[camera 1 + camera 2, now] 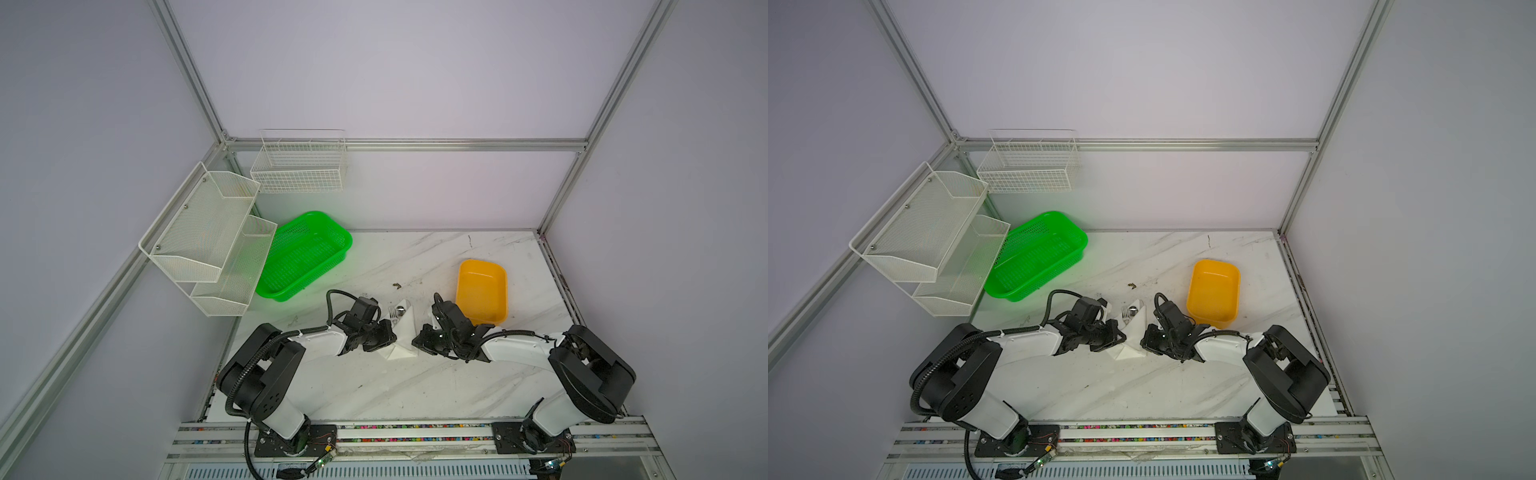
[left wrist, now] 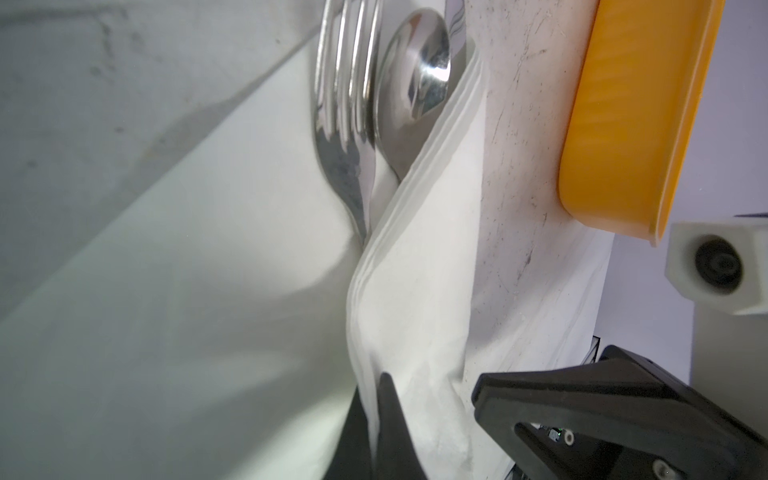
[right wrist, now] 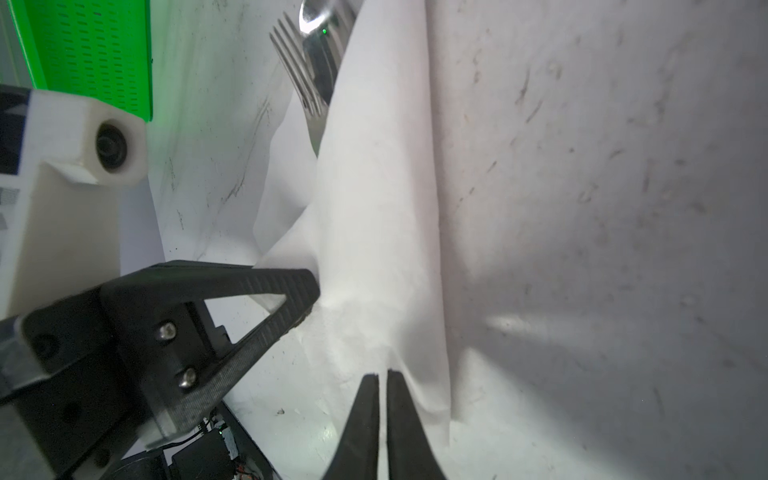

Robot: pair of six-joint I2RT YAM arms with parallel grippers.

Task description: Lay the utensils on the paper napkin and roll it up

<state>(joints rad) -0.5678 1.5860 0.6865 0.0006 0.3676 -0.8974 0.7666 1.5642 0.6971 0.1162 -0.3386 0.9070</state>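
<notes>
Paper napkin (image 1: 405, 334) | left end effector (image 2: 371, 419) pinches its left fold | right end effector (image 3: 382, 399) nearly closed on right edge

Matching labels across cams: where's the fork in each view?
Top view: fork mid-table, tines past the far end of the paper napkin.
Top view: fork in the same spot, beside the spoon.
Left wrist: fork close up, handle slipping under the napkin fold.
Right wrist: fork, tines only, past the napkin's edge.
Shared landmark: the paper napkin, in all four.
</notes>
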